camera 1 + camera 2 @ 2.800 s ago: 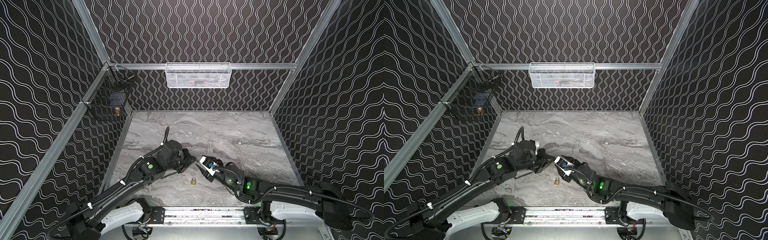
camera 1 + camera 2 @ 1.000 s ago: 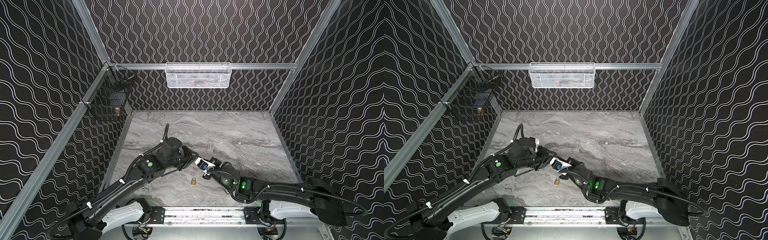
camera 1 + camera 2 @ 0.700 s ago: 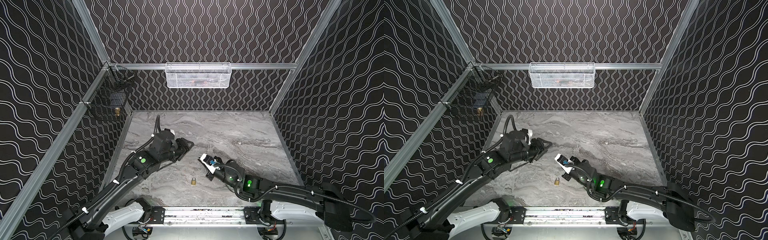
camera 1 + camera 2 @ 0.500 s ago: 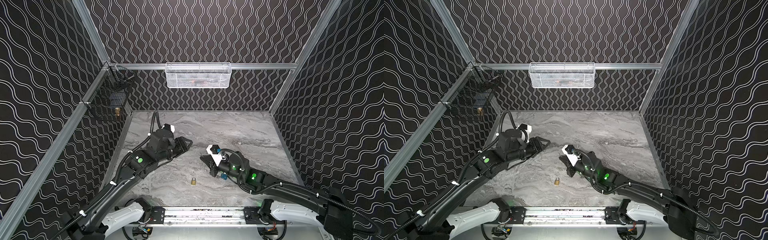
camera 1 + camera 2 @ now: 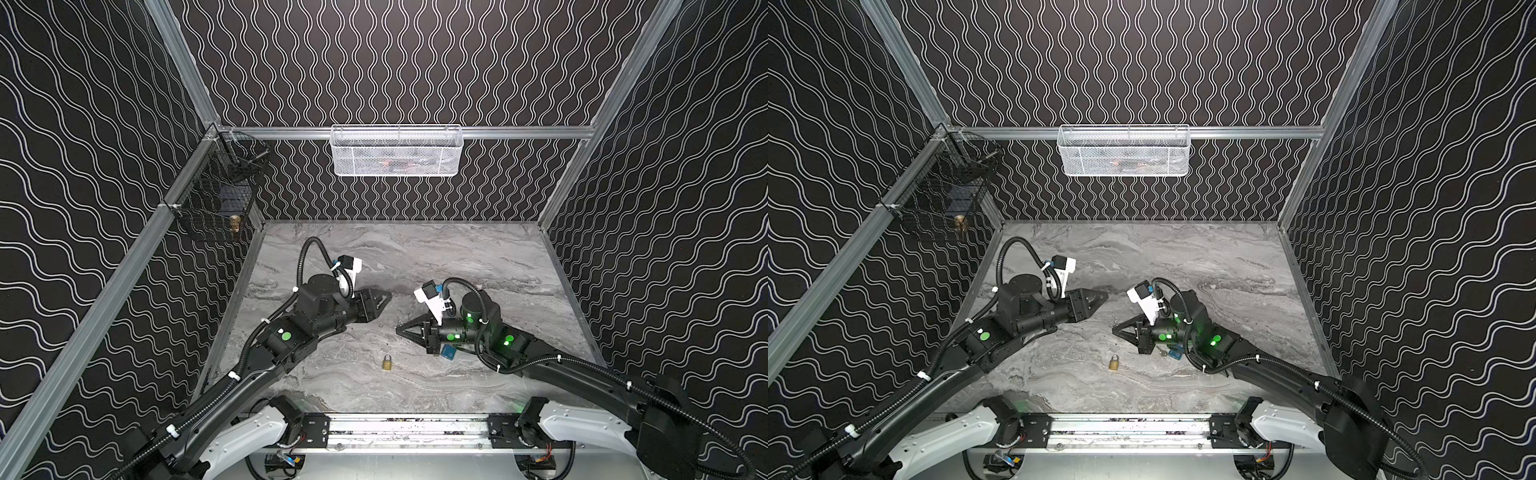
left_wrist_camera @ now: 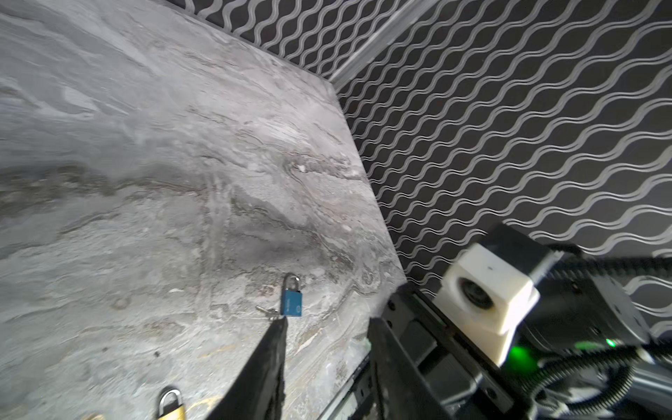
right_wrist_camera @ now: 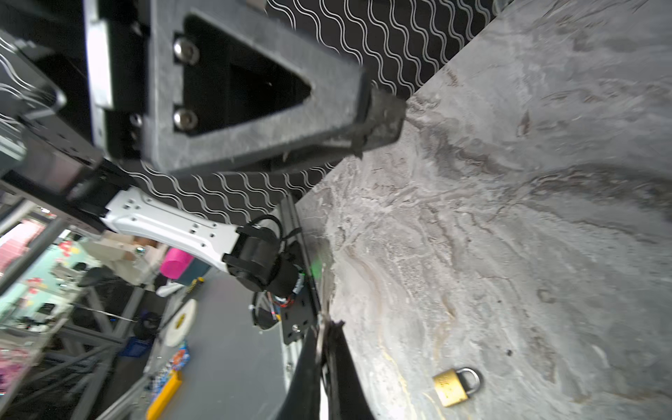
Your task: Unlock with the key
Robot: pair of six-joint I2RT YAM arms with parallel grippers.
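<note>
A brass padlock lies shut on the marble table near the front, between the two arms. A blue padlock lies under my right arm, with a small key beside it. My right gripper hovers right of the brass padlock, pointing left. It is shut on a thin silvery strip that looks like the key. My left gripper is raised behind and left of the brass padlock. Its jaws stand apart with nothing between them.
A white mesh basket hangs on the back wall. A black wire basket hangs in the back left corner. Patterned walls close in three sides. A metal rail runs along the front edge.
The two grippers met above the brass padlock a second ago and have drawn apart. The left has pulled back and up, the right has turned almost in place.
</note>
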